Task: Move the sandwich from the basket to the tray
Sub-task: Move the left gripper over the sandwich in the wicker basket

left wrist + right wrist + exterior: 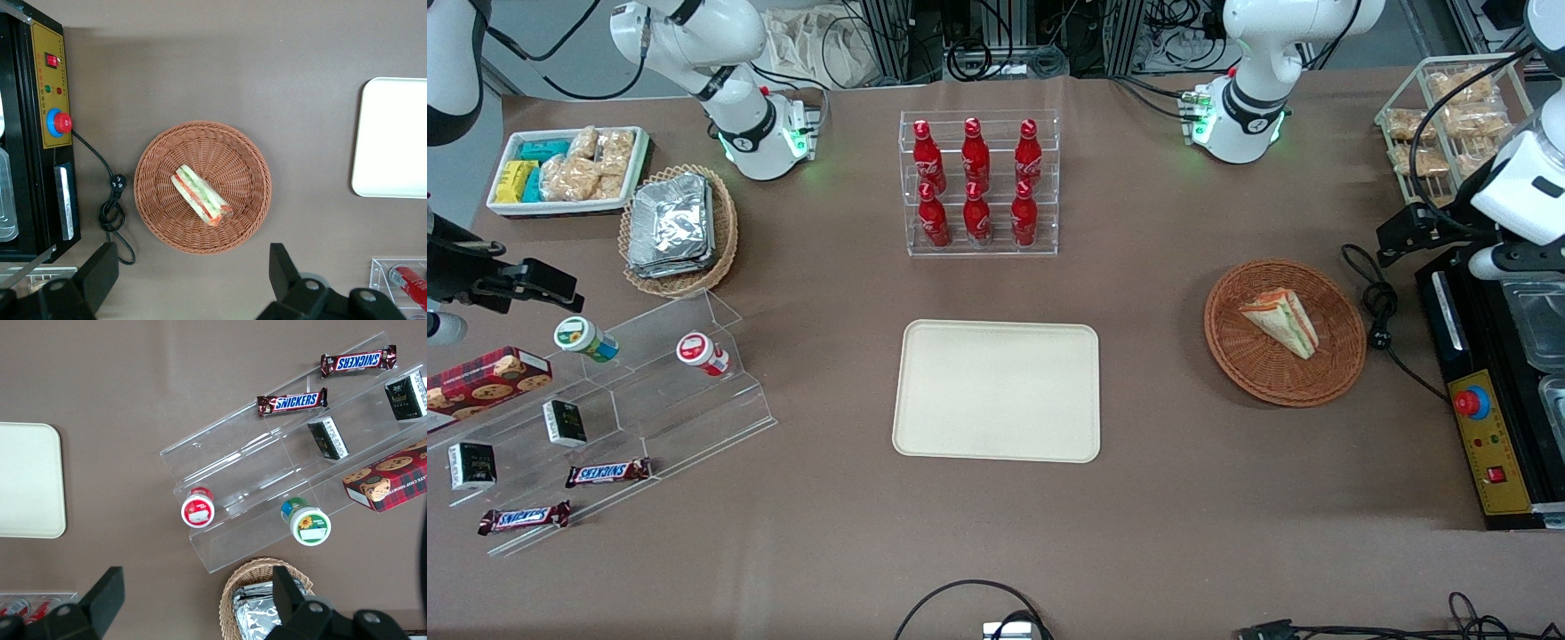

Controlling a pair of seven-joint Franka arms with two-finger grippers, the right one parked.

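Note:
The sandwich [1282, 322] [200, 195], a white bread wedge with green and orange-red layers, lies on its side in the round reddish-brown basket [1227, 356] [160, 213]. The cream tray [996, 391] [393, 140] sits bare at the table's middle, toward the parked arm's end from the basket. My gripper [1400, 233] [192, 253] hangs high above the table, off the basket's rim toward the working arm's end and a little farther from the front camera. It is open wide, with nothing between its black fingers [101, 267].
A black control box [1476, 404] with a red button and a coiled cable [1378, 311] lie beside the basket. A clear rack of red bottles [978, 187] stands farther from the camera than the tray. A foil-packet basket [676, 231] and acrylic steps [649, 382] sit toward the parked arm's end.

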